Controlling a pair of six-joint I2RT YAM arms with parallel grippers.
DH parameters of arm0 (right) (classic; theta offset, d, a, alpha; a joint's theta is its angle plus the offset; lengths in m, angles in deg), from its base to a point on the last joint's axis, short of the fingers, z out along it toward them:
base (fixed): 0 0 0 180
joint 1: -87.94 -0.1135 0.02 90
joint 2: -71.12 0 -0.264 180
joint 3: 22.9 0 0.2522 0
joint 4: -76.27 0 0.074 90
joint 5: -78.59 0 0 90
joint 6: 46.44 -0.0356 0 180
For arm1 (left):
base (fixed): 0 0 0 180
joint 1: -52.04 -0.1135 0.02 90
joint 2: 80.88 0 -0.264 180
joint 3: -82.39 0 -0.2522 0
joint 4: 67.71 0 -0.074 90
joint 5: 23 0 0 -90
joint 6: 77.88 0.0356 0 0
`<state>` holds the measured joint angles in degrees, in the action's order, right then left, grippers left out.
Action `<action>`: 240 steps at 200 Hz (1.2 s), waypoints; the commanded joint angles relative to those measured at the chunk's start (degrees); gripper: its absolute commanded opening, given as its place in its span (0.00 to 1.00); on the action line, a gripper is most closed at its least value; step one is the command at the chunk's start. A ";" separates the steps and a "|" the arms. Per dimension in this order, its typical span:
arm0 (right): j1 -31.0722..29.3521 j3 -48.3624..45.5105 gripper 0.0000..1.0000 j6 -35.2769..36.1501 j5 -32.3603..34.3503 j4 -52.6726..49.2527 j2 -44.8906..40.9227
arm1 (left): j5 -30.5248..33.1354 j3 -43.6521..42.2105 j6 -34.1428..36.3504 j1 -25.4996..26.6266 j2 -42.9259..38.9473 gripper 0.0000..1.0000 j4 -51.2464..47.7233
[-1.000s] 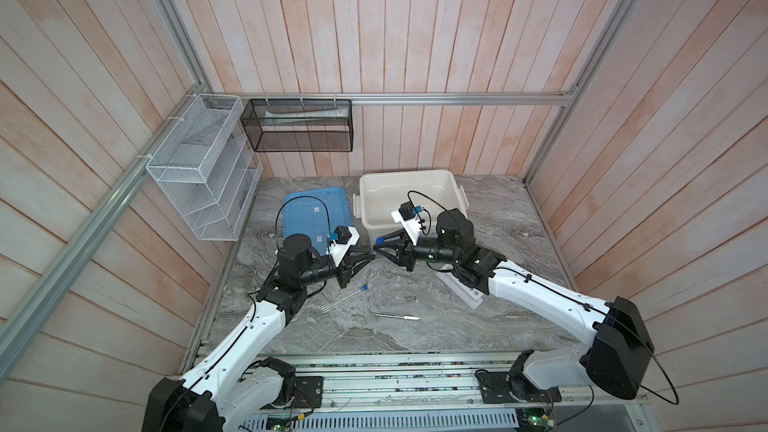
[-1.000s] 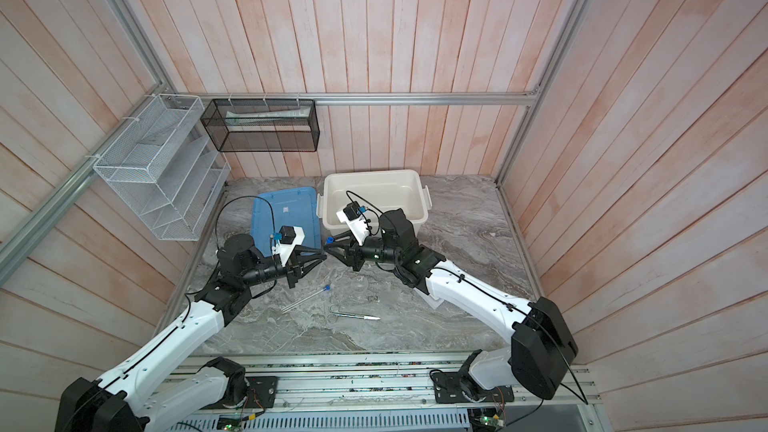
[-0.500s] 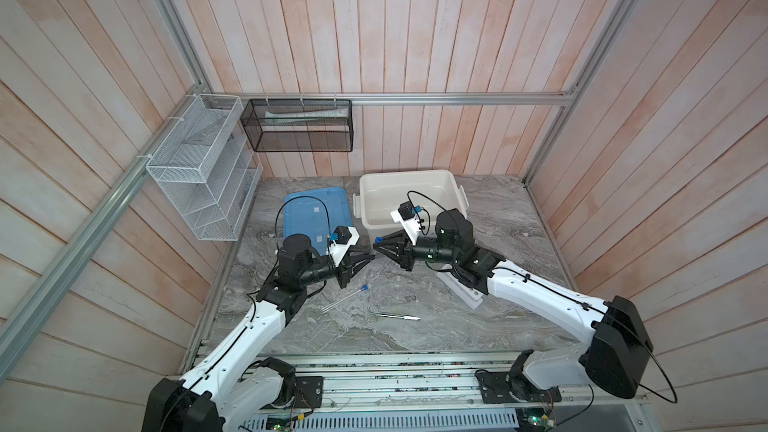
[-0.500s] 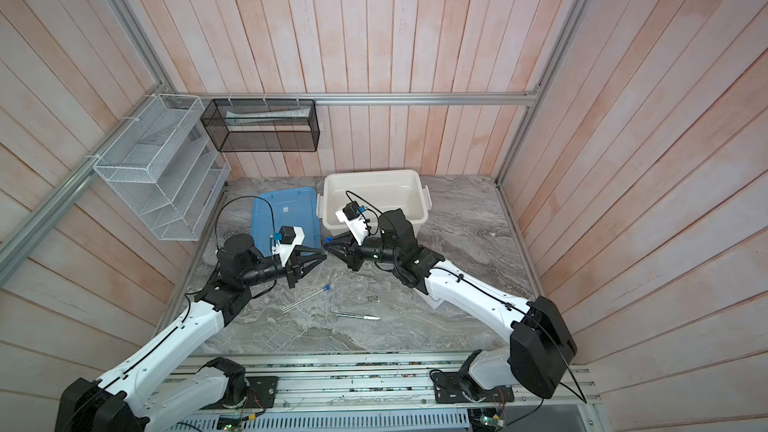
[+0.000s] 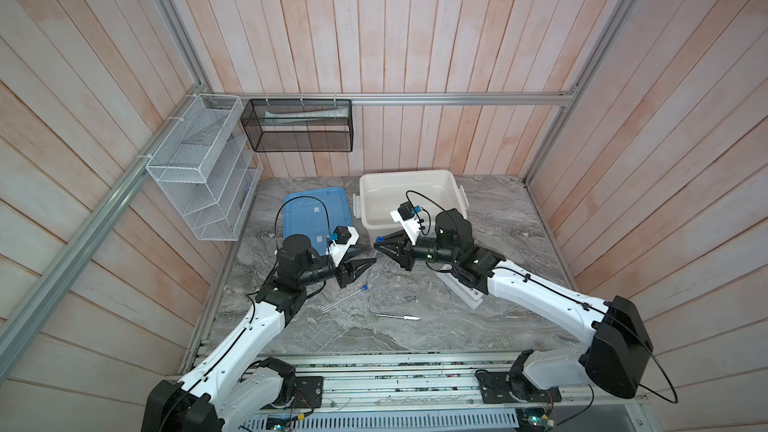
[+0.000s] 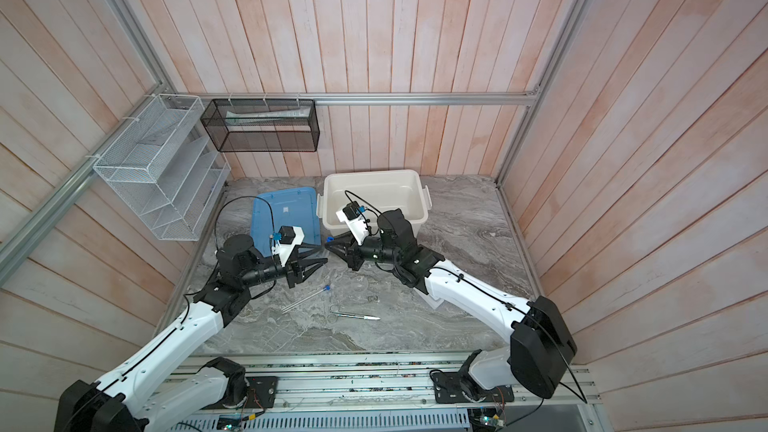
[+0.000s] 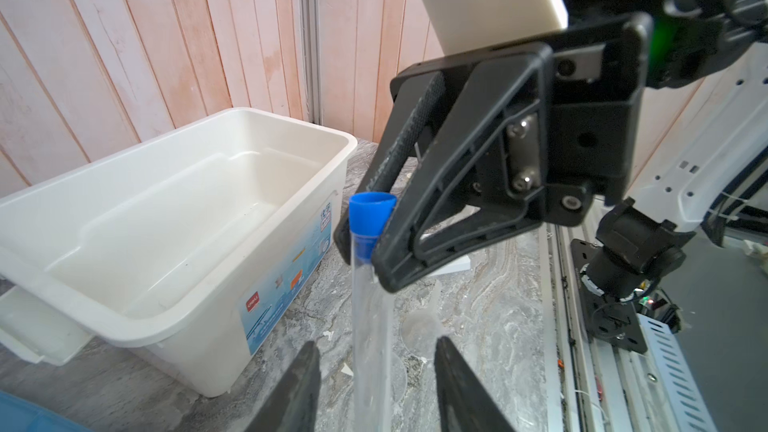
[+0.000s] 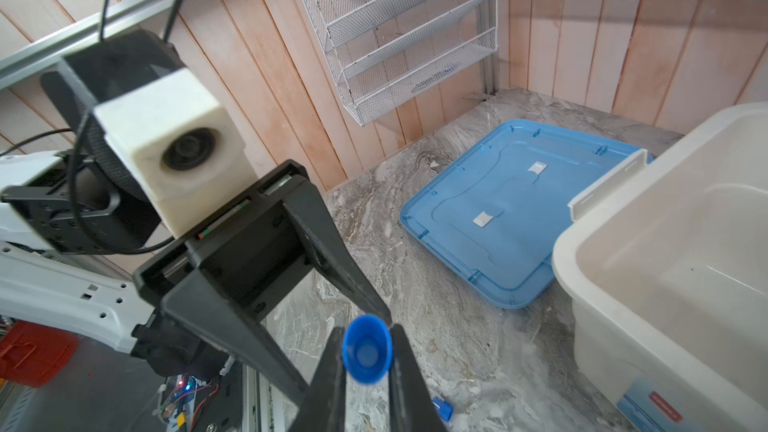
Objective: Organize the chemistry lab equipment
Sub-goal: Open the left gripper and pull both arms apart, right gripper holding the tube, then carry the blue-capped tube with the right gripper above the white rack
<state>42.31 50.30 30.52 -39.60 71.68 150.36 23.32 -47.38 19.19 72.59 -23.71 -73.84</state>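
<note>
Now left fingers [image 7: 301,388] parted; right fingers [image 8: 405,380] pinch tube [image 7: 371,317].

Lit brightly and evenly from overhead. Noted faint, soft shadows on grey marbled tabletop [image 5: 415,338]. Found pink wooden wall planks [image 5: 415,34] [image 6: 374,34] bowed toward 3 and 9 o'clock in both top views. Recorded close-range blur on white cube-shaped camera housing [image 8: 137,126] and clear blue-capped tube [image 7: 370,326].

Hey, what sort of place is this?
Probably a robot test cell dressed as a lab bench: wood-panel walls on aluminium framing, a marble-look tabletop, and a blue-capped tube being handled.
</note>
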 commanded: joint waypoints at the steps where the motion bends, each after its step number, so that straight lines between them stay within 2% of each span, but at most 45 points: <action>1: -0.33 2.07 0.05 2.59 6.39 -7.91 -4.83 | 3.94 1.15 1.63 -0.25 -1.78 0.48 -2.18; 58: -0.23 -0.45 0.05 1.73 18.40 -22.80 -16.23 | 11.88 2.20 2.81 -0.25 -2.01 0.49 -5.09; 86: -0.30 1.08 0.05 0.64 27.41 -36.03 -21.64 | 16.80 1.72 2.69 -0.25 -2.44 0.49 -3.90; 106: -0.20 0.85 0.06 -1.12 33.17 -40.80 -25.11 | 19.80 2.09 1.54 -0.25 -1.61 0.51 -3.01; 151: 1.16 -5.37 0.09 -3.95 41.32 -39.93 -27.74 | 19.53 4.80 0.66 -0.31 1.77 0.52 -5.23; 182: 3.89 -7.55 0.10 -4.76 45.63 -39.73 -27.43 | 21.59 3.92 0.45 -0.27 0.69 0.60 -4.50; 187: 4.81 -8.11 0.10 -4.92 45.75 -39.27 -27.48 | 21.62 3.81 0.56 -0.34 0.62 0.69 -4.46; 191: 5.57 -8.55 0.10 -5.02 45.90 -39.01 -27.56 | 21.62 3.72 0.66 -0.35 0.65 0.72 -4.47; 208: 8.87 -10.78 0.09 -5.41 45.57 -36.35 -28.01 | 21.26 4.01 0.84 -0.34 0.88 0.72 -5.05; 240: 11.32 -14.35 0.09 -4.86 45.40 -29.80 -28.51 | 22.31 3.96 0.93 -0.34 1.15 0.72 -5.00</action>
<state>52.21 38.04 26.04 4.25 36.16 122.67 44.06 -43.99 19.84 72.55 -22.20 -78.78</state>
